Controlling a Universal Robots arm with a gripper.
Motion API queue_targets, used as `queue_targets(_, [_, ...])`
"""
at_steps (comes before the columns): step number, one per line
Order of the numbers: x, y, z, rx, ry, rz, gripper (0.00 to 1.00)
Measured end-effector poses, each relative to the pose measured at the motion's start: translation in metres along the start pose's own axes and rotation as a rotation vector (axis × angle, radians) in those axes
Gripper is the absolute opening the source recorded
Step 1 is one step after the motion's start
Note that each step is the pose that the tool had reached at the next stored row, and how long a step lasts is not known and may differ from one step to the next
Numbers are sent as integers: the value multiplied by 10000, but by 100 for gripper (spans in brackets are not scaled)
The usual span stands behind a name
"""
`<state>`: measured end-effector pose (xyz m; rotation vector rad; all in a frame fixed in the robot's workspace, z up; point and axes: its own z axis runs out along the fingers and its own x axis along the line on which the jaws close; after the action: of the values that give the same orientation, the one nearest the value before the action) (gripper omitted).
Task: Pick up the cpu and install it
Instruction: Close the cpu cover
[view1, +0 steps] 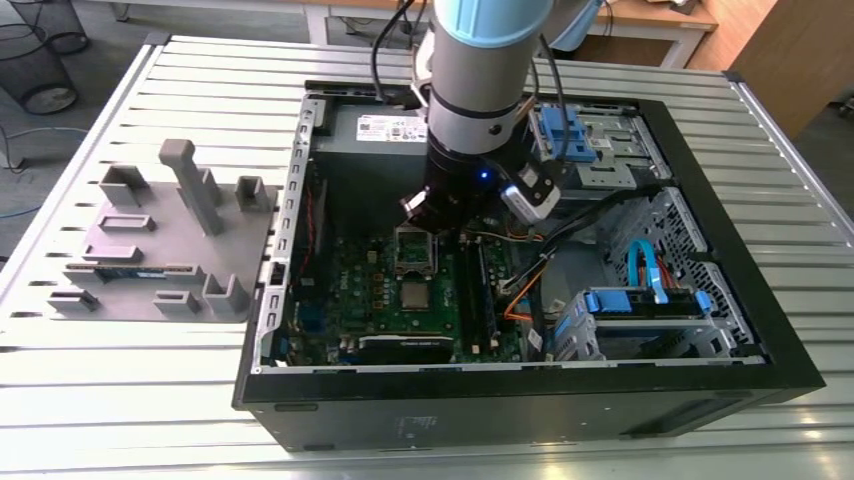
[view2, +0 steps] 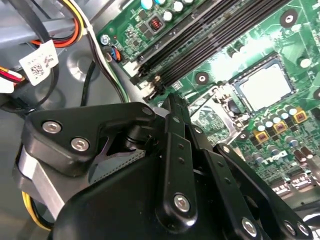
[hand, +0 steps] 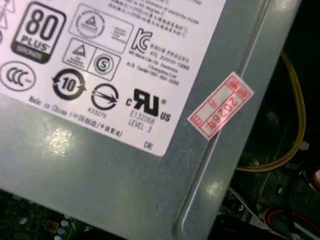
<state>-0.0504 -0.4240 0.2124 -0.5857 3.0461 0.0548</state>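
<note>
Locate the cpu (view1: 416, 293) lying flat on the green board (view1: 354, 290), apparently seated, just beside the raised metal frame (view1: 416, 247). Note the claw (view1: 438, 226) hanging over that frame, near the cpu. Record claw state as shut. Find the grey tray (view1: 147, 245) on the slatted surface (view1: 134, 400) outside the case (view1: 534, 410)

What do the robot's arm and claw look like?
The arm is a fat silver-grey tube with a light blue band up top and a black wrist showing a tiny blue light. Black cables run down beside it. The claw is black, built from chunky bars joined by shiny silver screws.
</note>
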Motion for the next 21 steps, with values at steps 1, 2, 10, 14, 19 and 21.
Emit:
queue_targets(1, [-9,0,5,0,0,-3,11])
queue_targets(2, [-18,1,11,-1,0,-7,11])
queue_targets(10, [-43,49,60,-36,-13,-11,11])
queue_targets(14, [-47,61,63,-36,-14,-8,11])
queue_targets(19, [-63,103,80,-37,-14,-11,11])
queue_targets(21, [-63,112,93,-36,-13,-10,11])
